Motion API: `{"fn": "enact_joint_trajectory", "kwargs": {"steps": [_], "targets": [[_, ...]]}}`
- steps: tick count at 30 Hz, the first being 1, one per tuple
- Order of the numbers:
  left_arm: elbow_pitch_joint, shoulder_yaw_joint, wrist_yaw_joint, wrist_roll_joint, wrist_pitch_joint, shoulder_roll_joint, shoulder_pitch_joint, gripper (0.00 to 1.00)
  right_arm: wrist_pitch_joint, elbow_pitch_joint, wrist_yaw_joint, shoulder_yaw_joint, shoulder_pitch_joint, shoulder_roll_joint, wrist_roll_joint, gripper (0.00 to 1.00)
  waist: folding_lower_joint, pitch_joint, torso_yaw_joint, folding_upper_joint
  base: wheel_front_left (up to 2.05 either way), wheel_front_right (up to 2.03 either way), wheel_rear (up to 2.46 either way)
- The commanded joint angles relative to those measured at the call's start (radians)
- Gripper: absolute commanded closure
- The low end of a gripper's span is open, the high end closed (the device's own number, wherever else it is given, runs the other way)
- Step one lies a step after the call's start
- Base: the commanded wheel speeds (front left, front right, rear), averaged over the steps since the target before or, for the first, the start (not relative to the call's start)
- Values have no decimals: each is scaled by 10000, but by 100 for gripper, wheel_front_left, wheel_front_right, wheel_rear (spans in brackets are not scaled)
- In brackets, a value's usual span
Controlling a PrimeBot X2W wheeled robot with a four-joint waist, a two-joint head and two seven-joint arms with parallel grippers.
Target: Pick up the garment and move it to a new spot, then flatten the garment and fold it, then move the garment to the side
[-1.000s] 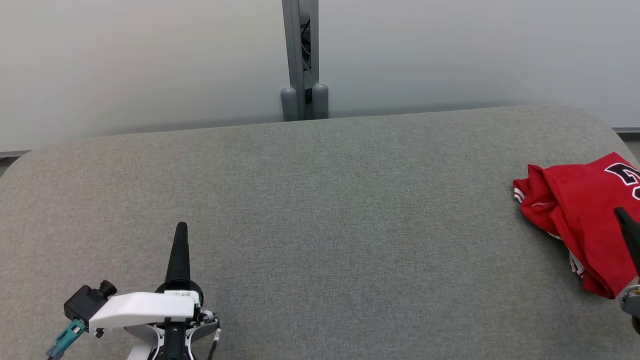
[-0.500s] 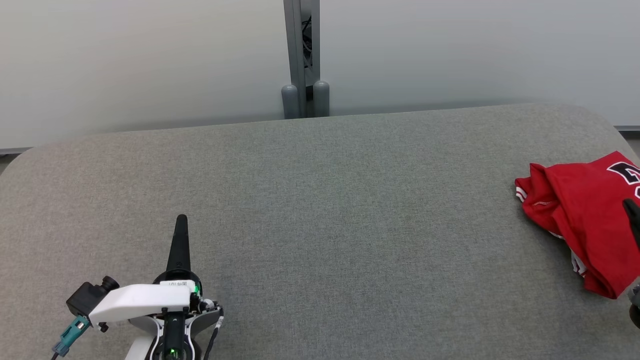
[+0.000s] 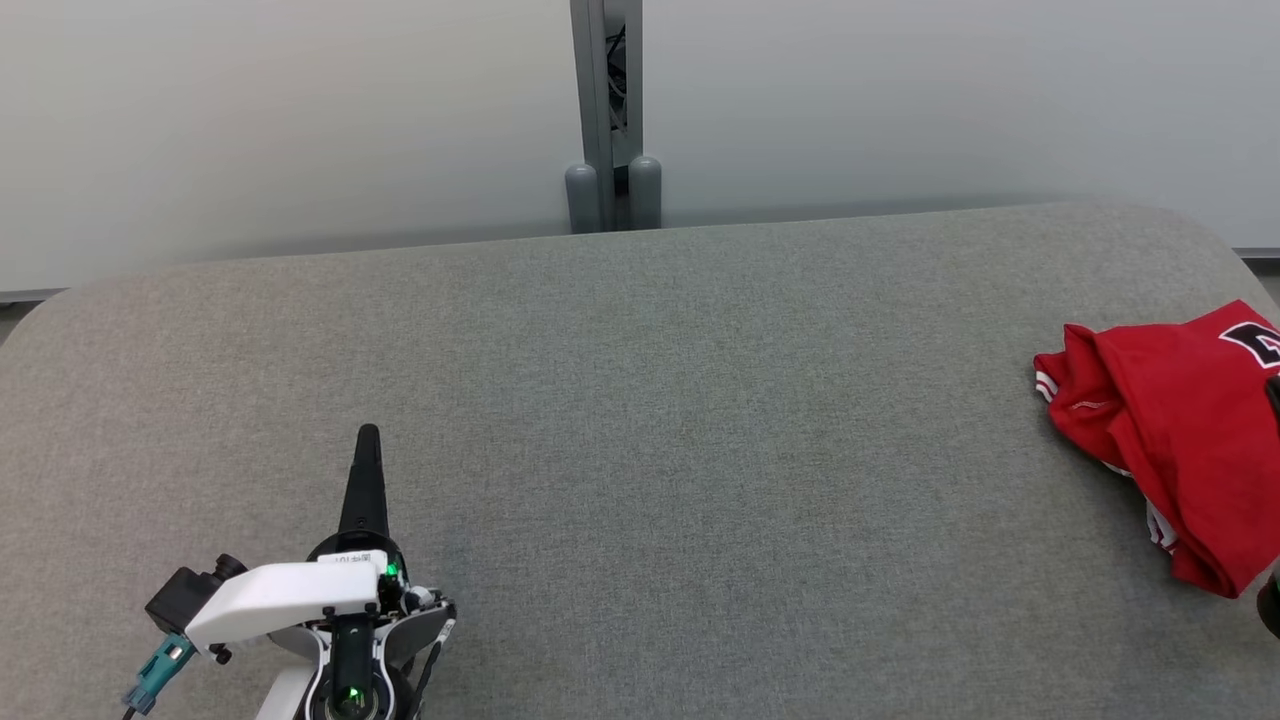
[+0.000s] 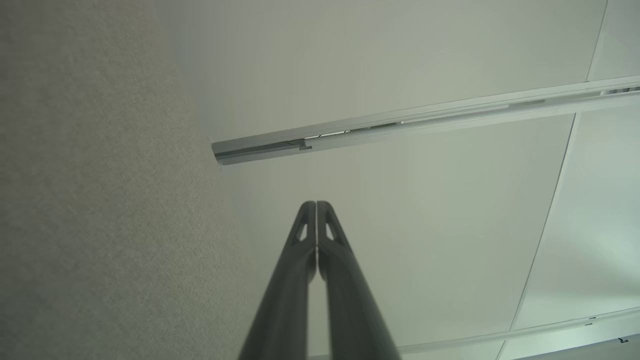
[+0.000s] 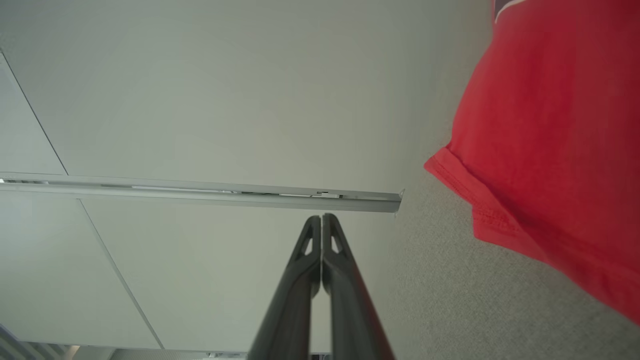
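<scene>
The garment is a red jersey with white trim and a black number. It lies folded in a loose bundle at the right edge of the grey felt table. In the right wrist view the garment hangs to the right of my right gripper, which is shut and empty beside it, apart from the cloth. My left gripper hovers over the table's near left, far from the garment. Its fingers are pressed together with nothing between them.
A grey post with two rounded feet stands behind the table's far edge, in front of a pale wall. The table's corners are rounded, and the garment lies close to the right one.
The head camera has shifted slightly. My right gripper has slid further right along the garment, almost out of the head view. The left gripper has hardly moved.
</scene>
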Motion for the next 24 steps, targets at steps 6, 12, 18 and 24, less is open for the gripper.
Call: {"fn": "enact_joint_trajectory", "kwargs": {"steps": [6, 12, 18, 24], "targets": [[137, -10, -155, -541, -52, -21, -310, 100, 315, 224, 21, -210, -277, -164, 577, 100, 0, 33, 15, 0, 0, 0, 0], [208, -23, -199, -786, -73, -67, -319, 100, 446, 362, 21, -315, -352, -198, 833, 100, 0, 55, 24, 0, 0, 0, 0], [196, -18, -199, -760, -73, -64, -319, 100, 436, 358, 21, -307, -346, -189, 822, 100, 0, 55, 24, 0, 0, 0, 0], [195, -18, -199, -760, -73, -64, -319, 100, 435, 358, 21, -306, -345, -188, 823, 100, 0, 55, 24, 0, 0, 0, 0]]}}
